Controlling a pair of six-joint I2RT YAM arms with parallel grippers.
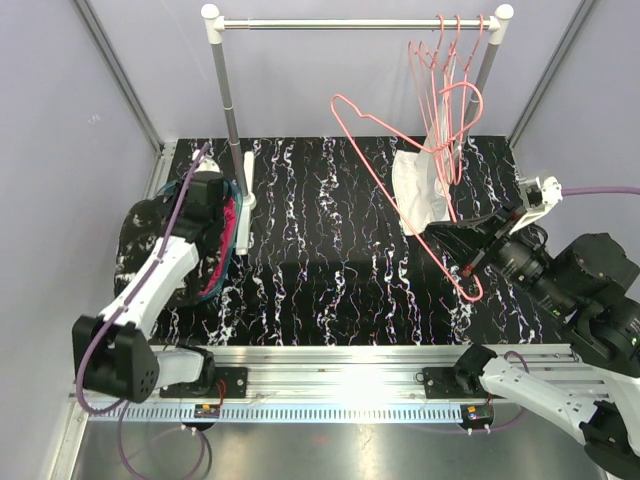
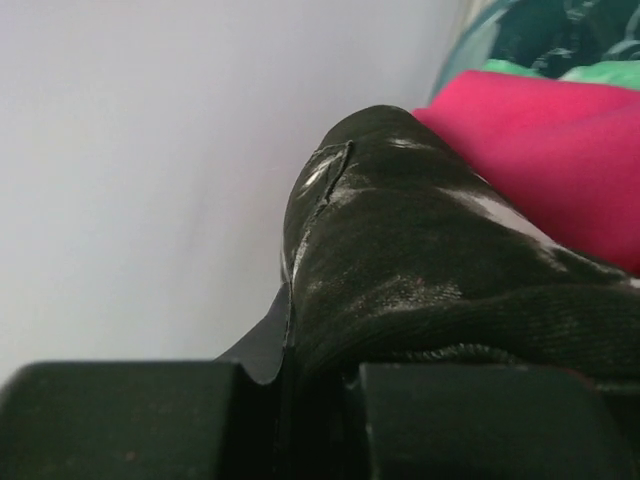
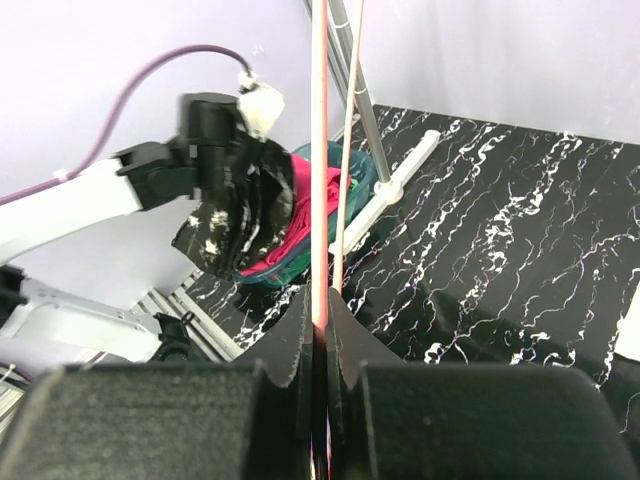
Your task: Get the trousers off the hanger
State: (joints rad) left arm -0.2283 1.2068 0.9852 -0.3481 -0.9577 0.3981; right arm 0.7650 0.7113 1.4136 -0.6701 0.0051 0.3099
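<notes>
My left gripper [image 1: 214, 197] is shut on the black white-speckled trousers [image 1: 150, 240] at the table's far left; the dark cloth [image 2: 420, 280] fills the lower right of the left wrist view and runs in between the jaws of that gripper [image 2: 300, 372]. Beneath lie the magenta pink trousers [image 2: 560, 150] and a strip of mint green trousers [image 2: 600, 72]. On the right, my right gripper [image 1: 470, 266] is shut on the lower wire of a bare pink hanger [image 1: 385, 170]. That hanger is off the rail and slants across the table. The wire [image 3: 320, 200] runs at a slant from the shut right gripper [image 3: 320, 335].
A teal bin [image 3: 285, 272] holds the pile of trousers beside the rack's left pole [image 1: 230, 110]. Several pink hangers [image 1: 447, 55] hang at the right end of the rail [image 1: 350, 23], one of them with a white cloth [image 1: 420, 190]. The mat [image 1: 330, 270] is black marble-patterned.
</notes>
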